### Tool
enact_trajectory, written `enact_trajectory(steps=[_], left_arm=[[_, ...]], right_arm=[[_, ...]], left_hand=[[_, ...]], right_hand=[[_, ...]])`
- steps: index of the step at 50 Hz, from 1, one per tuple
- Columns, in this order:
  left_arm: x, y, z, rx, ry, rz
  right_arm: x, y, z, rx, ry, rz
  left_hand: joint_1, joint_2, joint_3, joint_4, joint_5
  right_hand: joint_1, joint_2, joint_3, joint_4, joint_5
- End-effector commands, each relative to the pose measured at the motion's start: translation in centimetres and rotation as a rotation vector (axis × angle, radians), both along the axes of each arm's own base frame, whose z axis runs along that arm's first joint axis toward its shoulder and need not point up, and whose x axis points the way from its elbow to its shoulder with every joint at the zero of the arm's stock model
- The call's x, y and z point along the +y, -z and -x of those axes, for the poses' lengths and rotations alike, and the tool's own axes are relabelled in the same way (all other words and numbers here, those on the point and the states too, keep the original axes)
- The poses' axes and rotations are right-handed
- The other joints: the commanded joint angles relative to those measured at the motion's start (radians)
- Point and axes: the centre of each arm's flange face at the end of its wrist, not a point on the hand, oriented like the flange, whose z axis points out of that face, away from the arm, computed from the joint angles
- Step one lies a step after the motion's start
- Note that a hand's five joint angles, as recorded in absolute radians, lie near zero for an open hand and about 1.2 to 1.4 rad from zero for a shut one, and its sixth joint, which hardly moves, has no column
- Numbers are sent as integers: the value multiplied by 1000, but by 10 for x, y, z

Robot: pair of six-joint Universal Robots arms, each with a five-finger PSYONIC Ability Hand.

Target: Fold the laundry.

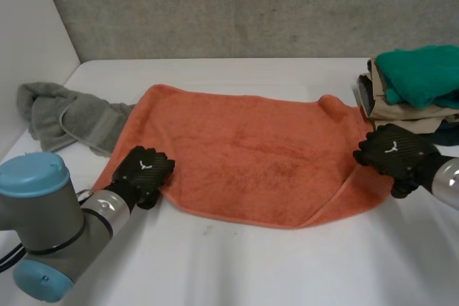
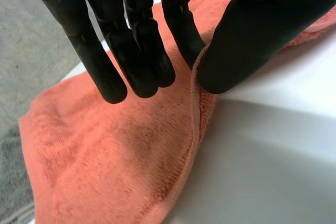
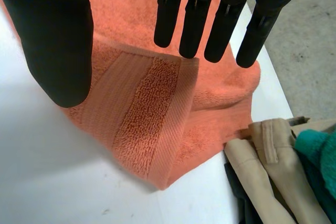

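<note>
Orange towel spans lengthwise between the hands: left hand pinches its near hem between fingers and thumb, right hand hovers open-fingered above its corner.

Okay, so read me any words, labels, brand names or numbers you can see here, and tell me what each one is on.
There is no readable text.
The left hand and the right hand each bear a small white mark on the back, a symbol, not letters.
The orange towel, grey towel and folded pile show no labels.
</note>
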Motion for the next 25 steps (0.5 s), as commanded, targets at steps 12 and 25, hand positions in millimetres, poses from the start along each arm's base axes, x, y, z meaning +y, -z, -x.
enact_trajectory(steps=[12, 25], left_arm=[[-5, -10, 6, 10, 7, 72], [-1, -43, 3, 36, -4, 156]], right_arm=[[-11, 24, -28, 55, -4, 83], [-8, -5, -24, 52, 60, 6]], left_hand=[[266, 215, 218, 209, 235], [266, 215, 218, 209, 235]], right_hand=[[848, 841, 852, 856, 879], [44, 37, 49, 53, 76]])
